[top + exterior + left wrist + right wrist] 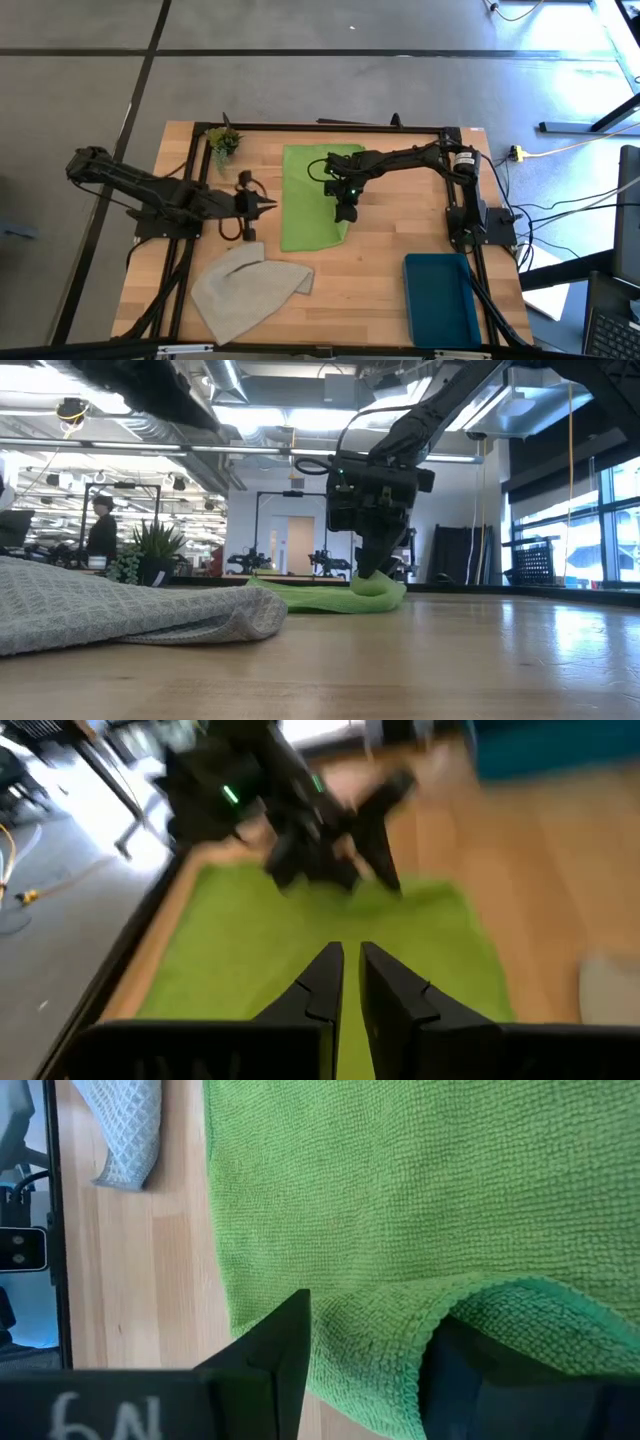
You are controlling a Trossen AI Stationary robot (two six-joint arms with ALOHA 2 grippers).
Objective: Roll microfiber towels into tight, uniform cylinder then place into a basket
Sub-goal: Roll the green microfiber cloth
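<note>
Towels lie on the wooden table (380, 250): the lime green towel (315, 195) is spread flat near the middle, and the grey-beige towel (240, 285) sits crumpled toward seven o'clock from it, apart from it. The right claw (346, 212) is down on the green towel's edge at about four o'clock of the cloth, its fingers (275, 1355) set apart with a raised fold of green fabric between them; the low view shows that edge bunched up under the claw. The left claw (272, 206) hangs just beside the green towel's nine o'clock edge, its fingers (325, 982) drawn nearly together and holding nothing. The teal basket (440, 295) stands at the table's five o'clock corner, well apart from both towels. A small plant sprig (222, 142) sits at the eleven o'clock corner.
</note>
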